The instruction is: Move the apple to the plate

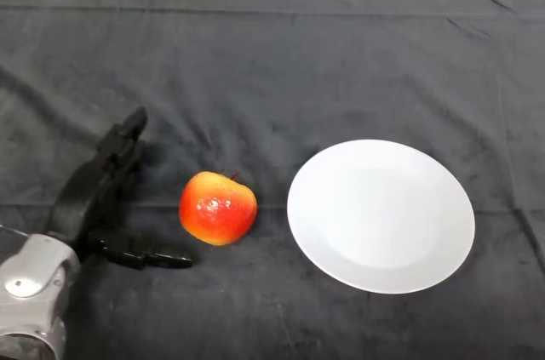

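Note:
A red and yellow apple (218, 208) sits on the dark cloth, left of centre. A white plate (381, 215) lies empty to its right, a small gap between them. My left hand (89, 194) is on the cloth just left of the apple, open. Its fingers (126, 137) stretch up and away behind the apple's left side. Its thumb (145, 255) points right along the cloth below the apple. The hand does not touch the apple.
The dark cloth (272, 54) covers the whole table, with folds near the far edge and at the upper right.

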